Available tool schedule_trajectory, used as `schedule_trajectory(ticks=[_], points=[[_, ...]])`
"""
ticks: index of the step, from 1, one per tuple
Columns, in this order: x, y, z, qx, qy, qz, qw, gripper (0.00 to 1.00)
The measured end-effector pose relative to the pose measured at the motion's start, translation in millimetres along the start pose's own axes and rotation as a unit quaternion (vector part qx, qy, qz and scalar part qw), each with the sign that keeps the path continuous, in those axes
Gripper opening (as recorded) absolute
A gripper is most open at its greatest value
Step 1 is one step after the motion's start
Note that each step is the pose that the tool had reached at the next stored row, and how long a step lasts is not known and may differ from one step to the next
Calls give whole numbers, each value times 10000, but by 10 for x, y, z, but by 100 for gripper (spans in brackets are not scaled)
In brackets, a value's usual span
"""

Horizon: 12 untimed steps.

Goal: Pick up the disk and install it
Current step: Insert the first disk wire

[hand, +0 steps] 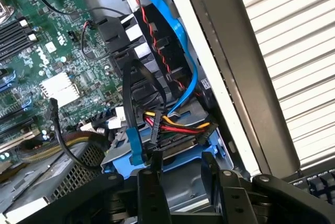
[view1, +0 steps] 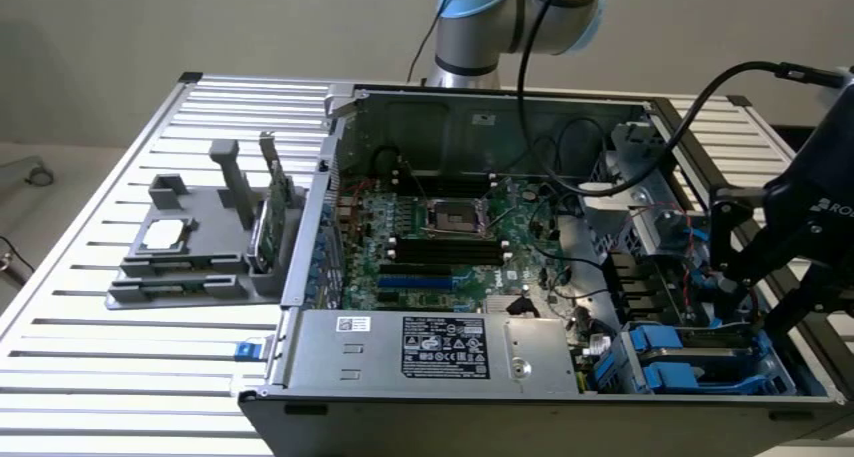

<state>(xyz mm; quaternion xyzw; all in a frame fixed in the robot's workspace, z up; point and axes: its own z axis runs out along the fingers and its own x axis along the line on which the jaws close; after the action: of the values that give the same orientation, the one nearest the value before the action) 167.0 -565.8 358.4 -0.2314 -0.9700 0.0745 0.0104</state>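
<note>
One tool (hand: pixel 180 166) hangs over the drive bay of one open computer case (view1: pixel 494 127). Two blue-framed disks sit at that bay, directly under the tool; whether the tool grips either cannot be told. On the counter (view1: pixel 120 377): one grey fixture (view1: pixel 174 277), carrying one silver chip (view1: pixel 166 234) and one green card (view1: pixel 276 212).

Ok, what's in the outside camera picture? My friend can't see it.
A black robot gripper hangs, fingers apart, over the blue drive carriers in the corner of an open computer case at the exterior view's right. The case lies on a slatted metal table, with a grey parts holder beside it.
</note>
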Motion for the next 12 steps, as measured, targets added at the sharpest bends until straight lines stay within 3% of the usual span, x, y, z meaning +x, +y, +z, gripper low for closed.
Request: schedule_trajectory(ticks=[6,12], points=[[-9,6,11,-9,43,246,9997,43],[-72,39,16,-22,65,341,9994,43]])
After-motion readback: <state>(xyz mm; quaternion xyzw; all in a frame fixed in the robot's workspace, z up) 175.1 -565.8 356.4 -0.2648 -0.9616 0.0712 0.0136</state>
